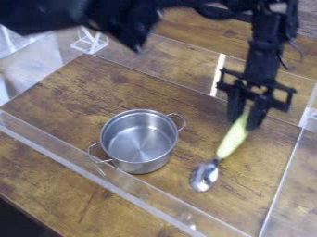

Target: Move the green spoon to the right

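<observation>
Camera view is looking down at an angle on a wooden desk (74, 102) with a clear plastic wall running around its edges. The whole shot is pretty blurry, so take the fine detail with a grain of salt.

The black gripper (250, 118) is hanging down steeply over the right part of the desk, closer to the far edge than the near one. Its jaws are closing tight on the top end of the green spoon (224, 151), pinching the thick yellow-green handle. The fingers are smeared enough that I can't see the contact itself, but the handle is running straight up into them and there's no visible gap.

The spoon is slanting down and toward the near edge from the jaws, handle up, shiny metal bowl at the bottom. So the bowl end is sitting below and a bit left of the jaws in the picture, down by the near-right stretch of the desk, not far from the plastic wall on that side. Can't tell whether the bowl is resting on the wood or just floating above it.

The round steel pot (137, 140) is sitting upright near the middle of the desk, toward the near edge, with little handles on both sides. The spoon's bowl is just to the right of the pot and apart from it, with bare wood showing between them.

A big dark blurry shape is covering the top left of the picture; can't tell what it is.
</observation>
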`<state>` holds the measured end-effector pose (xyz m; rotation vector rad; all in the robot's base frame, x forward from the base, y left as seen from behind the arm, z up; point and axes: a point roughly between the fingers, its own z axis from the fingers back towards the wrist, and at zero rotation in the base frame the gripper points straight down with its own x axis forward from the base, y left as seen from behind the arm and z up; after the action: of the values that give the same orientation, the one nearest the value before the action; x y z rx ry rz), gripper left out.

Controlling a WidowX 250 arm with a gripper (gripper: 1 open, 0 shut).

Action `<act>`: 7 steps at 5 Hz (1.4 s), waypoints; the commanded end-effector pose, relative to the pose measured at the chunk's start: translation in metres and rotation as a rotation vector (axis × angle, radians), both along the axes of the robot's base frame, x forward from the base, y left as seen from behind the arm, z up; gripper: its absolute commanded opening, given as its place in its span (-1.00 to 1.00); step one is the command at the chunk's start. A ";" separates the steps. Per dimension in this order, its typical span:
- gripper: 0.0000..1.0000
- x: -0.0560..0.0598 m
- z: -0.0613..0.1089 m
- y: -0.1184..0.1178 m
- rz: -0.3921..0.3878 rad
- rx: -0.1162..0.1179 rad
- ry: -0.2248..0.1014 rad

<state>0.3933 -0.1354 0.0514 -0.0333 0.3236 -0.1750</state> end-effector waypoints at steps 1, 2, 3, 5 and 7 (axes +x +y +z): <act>-1.00 0.013 0.013 -0.007 0.020 -0.019 -0.055; -1.00 0.019 0.001 0.003 0.060 -0.014 -0.035; -1.00 0.021 0.003 0.002 0.059 -0.004 -0.023; 1.00 0.028 0.001 0.005 0.124 -0.003 -0.004; 1.00 0.036 -0.001 0.015 0.198 -0.010 0.014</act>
<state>0.4217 -0.1287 0.0300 -0.0555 0.3904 0.0054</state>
